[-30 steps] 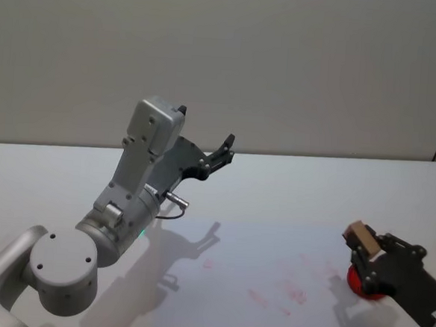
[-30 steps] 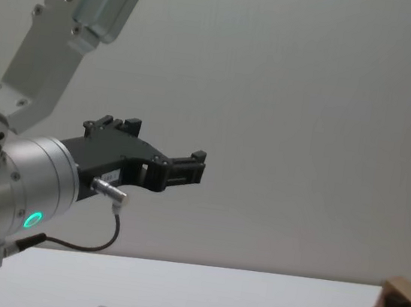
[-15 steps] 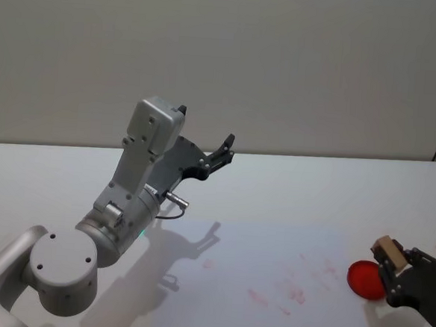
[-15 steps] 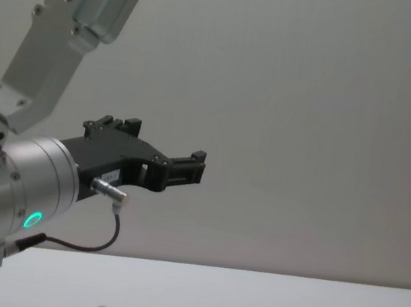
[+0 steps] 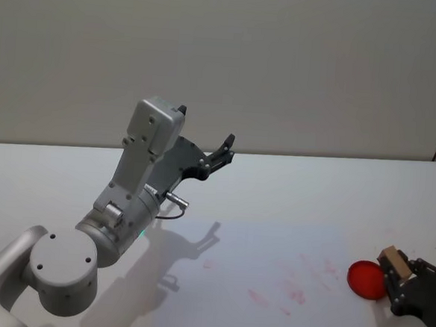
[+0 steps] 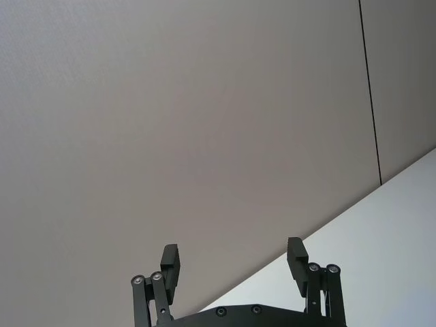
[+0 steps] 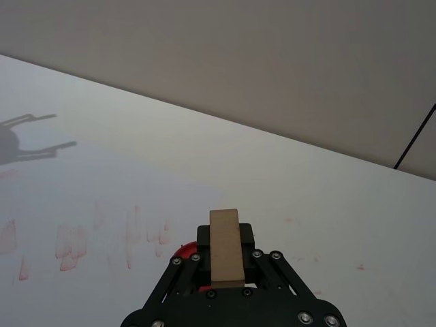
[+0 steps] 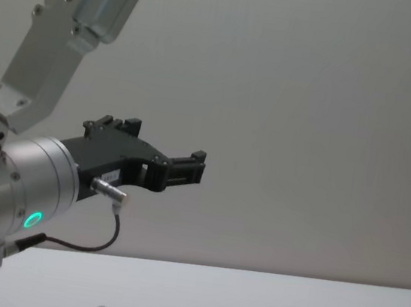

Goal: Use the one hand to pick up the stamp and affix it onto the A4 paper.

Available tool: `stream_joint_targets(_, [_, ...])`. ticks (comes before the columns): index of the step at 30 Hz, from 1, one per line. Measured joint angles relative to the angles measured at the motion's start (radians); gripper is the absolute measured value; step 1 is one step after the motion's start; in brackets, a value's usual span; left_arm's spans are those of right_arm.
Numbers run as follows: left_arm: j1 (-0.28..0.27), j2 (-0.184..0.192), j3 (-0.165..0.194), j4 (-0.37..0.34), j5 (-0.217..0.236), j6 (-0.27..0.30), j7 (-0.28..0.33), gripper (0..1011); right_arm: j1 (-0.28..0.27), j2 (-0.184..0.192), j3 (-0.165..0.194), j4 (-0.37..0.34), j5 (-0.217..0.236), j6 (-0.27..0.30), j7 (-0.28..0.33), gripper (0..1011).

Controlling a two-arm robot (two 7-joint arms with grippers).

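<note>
The stamp is clamped between the jaws of the right gripper, lifted above the table, just right of the red ink pad and of the A4 paper, whose sheet carries several faint red marks. Well to the left of the ink pad, the left gripper is raised off the table with its fingers spread wide around nothing, aimed at the plain wall
</note>
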Motion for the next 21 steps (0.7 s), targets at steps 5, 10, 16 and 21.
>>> stream_joint_targets(5, [0.0, 0.0, 0.0, 0.0, 0.0, 0.0, 0.0, 1001, 0.004, -0.009, -0.005, 0.016, -0.01, -0.005, -0.001, 221])
stream_joint_targets(10, [0.0, 0.0, 0.0, 0.0, 0.0, 0.0, 0.0, 1001, 0.01, -0.019, -0.01, 0.033, -0.019, -0.011, -0.001, 220])
stream_joint_targets(16, [0.0, 0.0, 0.0, 0.0, 0.0, 0.0, 0.0, 1001, 0.019, -0.032, -0.017, 0.057, -0.03, -0.017, -0.001, 220])
stream_joint_targets(21, [0.0, 0.0, 0.0, 0.0, 0.0, 0.0, 0.0, 1001, 0.03, -0.045, -0.022, 0.08, -0.042, -0.021, -0.001, 220])
